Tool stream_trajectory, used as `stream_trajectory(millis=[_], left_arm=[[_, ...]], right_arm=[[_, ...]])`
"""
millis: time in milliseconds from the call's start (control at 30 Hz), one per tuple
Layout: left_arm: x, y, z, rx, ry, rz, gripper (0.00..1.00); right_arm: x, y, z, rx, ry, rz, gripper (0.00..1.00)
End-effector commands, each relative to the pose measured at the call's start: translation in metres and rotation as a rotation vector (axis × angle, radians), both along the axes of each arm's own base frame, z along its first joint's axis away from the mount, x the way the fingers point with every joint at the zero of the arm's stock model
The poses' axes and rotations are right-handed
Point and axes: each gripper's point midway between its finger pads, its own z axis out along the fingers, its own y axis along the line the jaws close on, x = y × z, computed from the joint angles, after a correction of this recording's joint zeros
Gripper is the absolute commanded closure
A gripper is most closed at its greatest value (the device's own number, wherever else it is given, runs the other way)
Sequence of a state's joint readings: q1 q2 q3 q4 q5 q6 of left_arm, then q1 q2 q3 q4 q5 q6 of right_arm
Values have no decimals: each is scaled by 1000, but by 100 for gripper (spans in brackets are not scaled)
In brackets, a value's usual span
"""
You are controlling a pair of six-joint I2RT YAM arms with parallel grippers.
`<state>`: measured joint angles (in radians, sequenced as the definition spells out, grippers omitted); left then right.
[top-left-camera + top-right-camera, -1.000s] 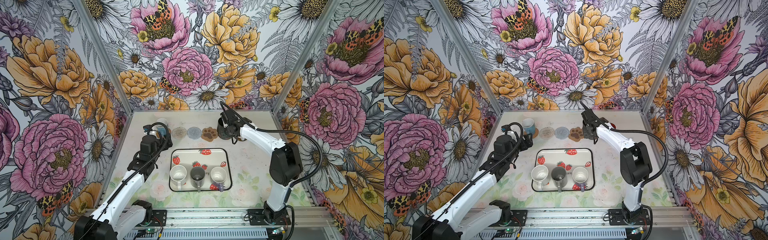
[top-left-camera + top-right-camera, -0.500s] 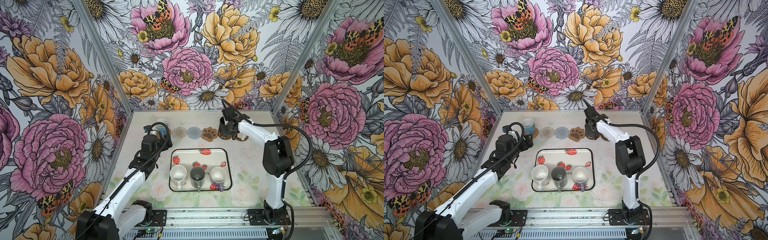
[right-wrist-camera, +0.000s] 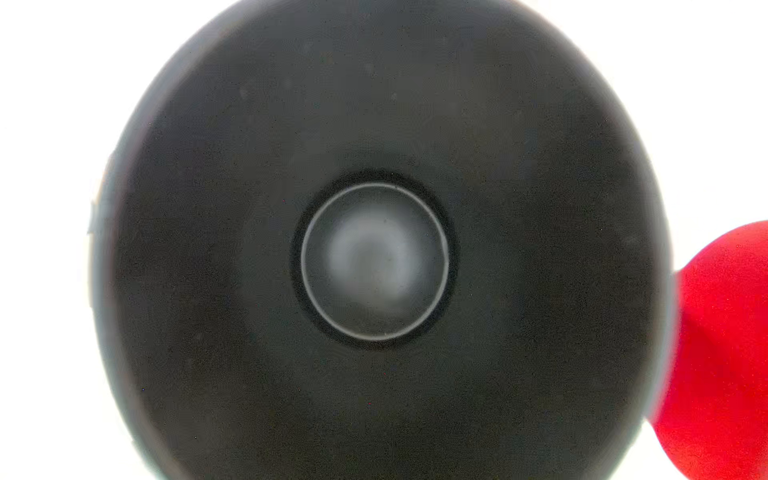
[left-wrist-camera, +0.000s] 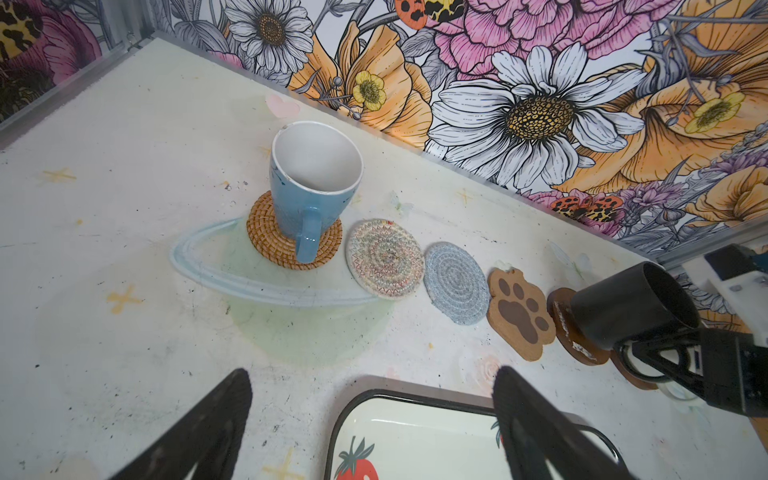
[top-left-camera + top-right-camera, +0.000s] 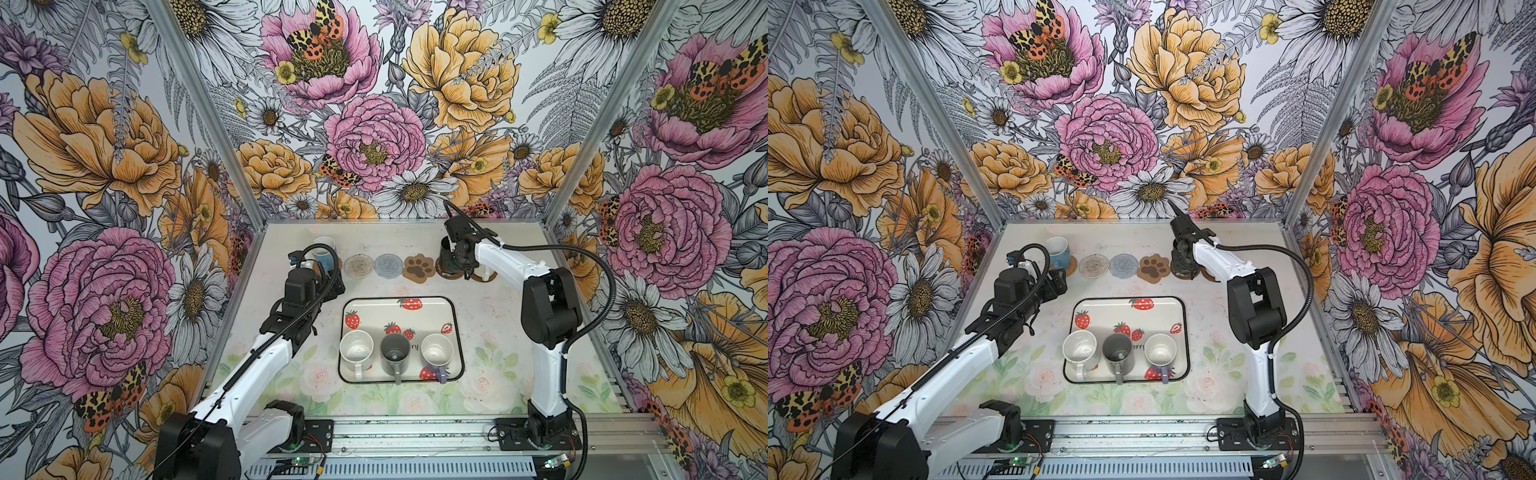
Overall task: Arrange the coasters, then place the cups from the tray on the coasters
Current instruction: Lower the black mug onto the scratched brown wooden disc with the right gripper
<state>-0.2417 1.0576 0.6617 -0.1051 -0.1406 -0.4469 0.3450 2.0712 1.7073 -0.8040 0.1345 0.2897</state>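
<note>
The tray [image 5: 415, 309] holds a white cup [image 5: 356, 350], a grey cup [image 5: 395, 353] and a lavender cup [image 5: 437, 351]. A light blue cup [image 4: 311, 187] stands on the rattan coaster [image 4: 266, 237]. Beside it lie the whitish coaster [image 4: 384, 257], the grey-blue coaster [image 4: 456, 282] and the paw coaster [image 4: 521, 311]. My right gripper [image 5: 455, 259] is shut on the black cup [image 4: 631, 311], which sits on a brown disc [image 4: 567, 332]. The red-lined cup [image 3: 727, 353] is next to it, mostly hidden by the arm. My left gripper [image 4: 372, 374] hangs open over the tray's far left corner.
The floral walls close in the table on three sides, and the coaster row runs near the back wall. The right arm's elbow [image 5: 548, 311] stands to the right of the tray. A metal rail [image 5: 415, 432] runs along the front edge.
The right arm's elbow has swung left toward the tray while its gripper stayed at the black cup. The left arm has not moved.
</note>
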Motion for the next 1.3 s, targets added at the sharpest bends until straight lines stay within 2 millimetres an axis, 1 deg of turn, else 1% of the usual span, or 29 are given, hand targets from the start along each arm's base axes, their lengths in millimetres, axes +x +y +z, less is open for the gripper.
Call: stream_trajectory(millis=[0, 800, 1267], left_arm=[[5, -1, 5, -23, -22, -2, 8], [6, -1, 6, -25, -23, -4, 8], [2, 0, 9, -27, -28, -4, 8]], right_arm=[[26, 2, 25, 28, -104, -24, 100], [28, -1, 9, 37, -71, -45, 100], [22, -1, 2, 50, -49, -55, 100]])
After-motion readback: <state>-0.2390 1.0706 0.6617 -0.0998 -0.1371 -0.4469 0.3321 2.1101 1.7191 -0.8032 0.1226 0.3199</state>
